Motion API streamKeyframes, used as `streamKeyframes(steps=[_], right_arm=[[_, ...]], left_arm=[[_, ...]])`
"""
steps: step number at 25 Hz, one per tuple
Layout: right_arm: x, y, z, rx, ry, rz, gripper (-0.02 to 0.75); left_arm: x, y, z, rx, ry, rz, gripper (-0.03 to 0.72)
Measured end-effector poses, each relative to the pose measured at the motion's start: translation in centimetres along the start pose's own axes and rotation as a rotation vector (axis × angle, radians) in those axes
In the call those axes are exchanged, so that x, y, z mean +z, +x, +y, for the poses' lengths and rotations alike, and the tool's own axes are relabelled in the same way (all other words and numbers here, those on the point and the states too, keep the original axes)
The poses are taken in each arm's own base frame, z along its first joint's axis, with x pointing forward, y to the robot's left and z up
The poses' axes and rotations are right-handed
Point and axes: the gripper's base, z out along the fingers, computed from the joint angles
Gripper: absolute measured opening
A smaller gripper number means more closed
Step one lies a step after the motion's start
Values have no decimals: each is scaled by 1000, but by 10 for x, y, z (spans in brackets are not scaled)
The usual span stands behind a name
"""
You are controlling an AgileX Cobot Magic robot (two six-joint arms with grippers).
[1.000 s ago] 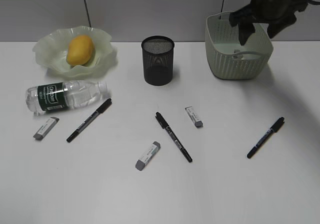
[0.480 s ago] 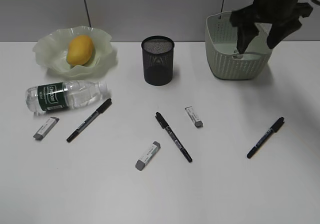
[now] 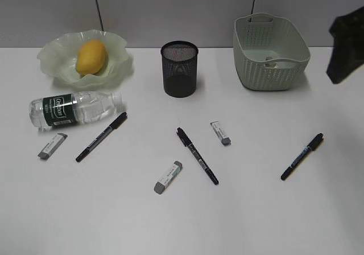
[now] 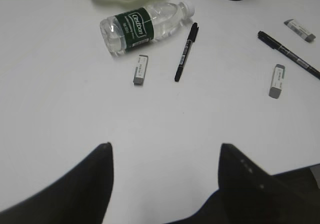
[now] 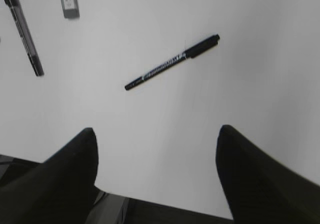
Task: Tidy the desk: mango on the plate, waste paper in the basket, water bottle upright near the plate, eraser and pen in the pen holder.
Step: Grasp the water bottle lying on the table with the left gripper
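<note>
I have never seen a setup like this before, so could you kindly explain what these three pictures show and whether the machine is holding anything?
This is a two-armed robot at a white desk. One picture looks at the desk from the front; the other two come from cameras on each wrist, looking down past the gripper fingers. The left gripper and right gripper are both open and empty.

On the desk: a mango in the wavy green plate, a water bottle lying on its side, a black mesh pen holder, a green basket with something pale inside, three pens and three erasers scattered about. The dark shape at the right edge is the right arm.
</note>
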Motion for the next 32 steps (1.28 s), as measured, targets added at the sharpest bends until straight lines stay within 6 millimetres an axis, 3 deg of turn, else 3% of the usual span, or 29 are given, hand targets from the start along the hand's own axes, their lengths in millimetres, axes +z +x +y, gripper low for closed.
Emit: streamKeyframes(steps=[9, 13, 19, 24, 29, 32], right_arm=[[-73, 106, -1, 1, -12, -284, 582], [-93, 153, -2, 0, -16, -465, 582], [-91, 214, -1, 2, -36, -600, 582], [-75, 253, 0, 5, -66, -672, 582], [-64, 274, 0, 4, -67, -724, 582], [-56, 278, -1, 4, -67, -708, 582]], left_arm=[[0, 0, 0, 0, 0, 0, 497], [0, 0, 0, 0, 1, 0, 497], [0, 0, 0, -2, 3, 0, 496], [0, 0, -1, -3, 6, 0, 496], [-2, -4, -1, -6, 11, -22, 496], [-3, -17, 0, 7, 1, -49, 496]])
